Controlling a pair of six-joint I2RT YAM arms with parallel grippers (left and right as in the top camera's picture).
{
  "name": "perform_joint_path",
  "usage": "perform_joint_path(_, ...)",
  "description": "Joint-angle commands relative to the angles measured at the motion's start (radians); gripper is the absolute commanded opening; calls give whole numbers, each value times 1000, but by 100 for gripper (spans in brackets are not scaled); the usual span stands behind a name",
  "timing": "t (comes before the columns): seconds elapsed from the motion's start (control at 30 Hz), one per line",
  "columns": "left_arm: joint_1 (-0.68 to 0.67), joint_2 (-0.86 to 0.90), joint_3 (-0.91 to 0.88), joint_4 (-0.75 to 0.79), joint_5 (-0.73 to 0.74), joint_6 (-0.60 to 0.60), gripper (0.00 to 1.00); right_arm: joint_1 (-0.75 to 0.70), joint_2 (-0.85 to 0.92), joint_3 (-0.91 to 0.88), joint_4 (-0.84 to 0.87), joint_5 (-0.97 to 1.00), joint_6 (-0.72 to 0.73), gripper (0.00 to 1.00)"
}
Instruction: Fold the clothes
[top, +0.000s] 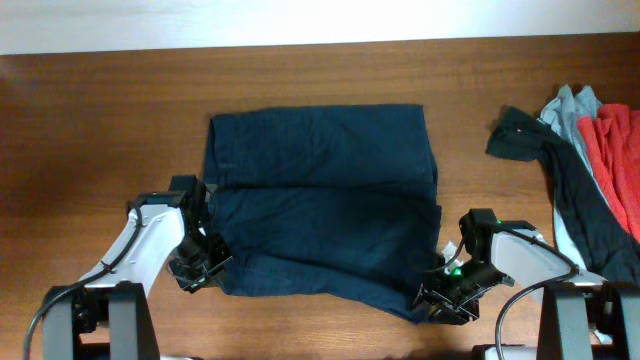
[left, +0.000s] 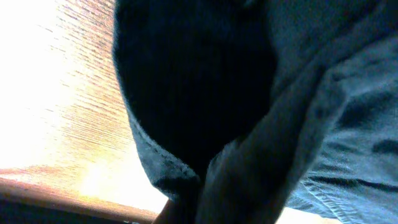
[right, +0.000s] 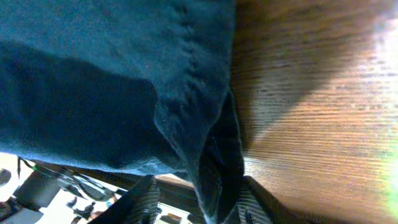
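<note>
Navy clothes (top: 320, 205) spread flat on the wooden table (top: 100, 120), a crease across the middle. Left gripper (top: 205, 268) at the near-left corner, fingers pressed together, pinching the cloth. Right gripper (top: 440, 298) at the near-right corner, fingers apart astride the hem, gap showing on one side.

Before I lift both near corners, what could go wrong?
The right gripper has only a thin hem of the navy shorts between its fingers and may not be closed; lifting now could drop that corner and skew the fold. The left gripper looks pinched on bunched cloth, so it might carry just one layer. The dark garment by the right arm could snag.
</note>
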Motion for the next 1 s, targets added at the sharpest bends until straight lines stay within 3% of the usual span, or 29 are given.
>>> perform_joint_path(0.0,1,6,15,0,0,21,2,-7,-5,-6,10,3,63,39)
perform_joint_path(0.07,1,6,15,-1,0,21,2,-7,-5,-6,19,20,87,38)
perform_joint_path(0.17,1,6,15,-2,-1,22,2,-8,-5,-6,26,119,135,4)
perform_joint_path(0.4,1,6,15,-2,-11,38,2,-8,-5,-6,19,225,160,4)
perform_joint_path(0.43,1,6,15,-1,-11,38,2,-8,-5,-6,6,277,195,15)
perform_joint_path(0.6,2,6,15,-1,-11,40,3,-8,-5,-3,0,315,247,41)
perform_joint_path(0.7,1,6,15,0,-11,40,3,-8,-5,-3,-3,309,247,39)
perform_joint_path(0.87,1,6,15,0,-10,40,4,-9,-5,-2,-27,302,256,27)
perform_joint_path(0.97,1,6,15,0,-7,40,6,-29,-5,2,-18,142,217,29)
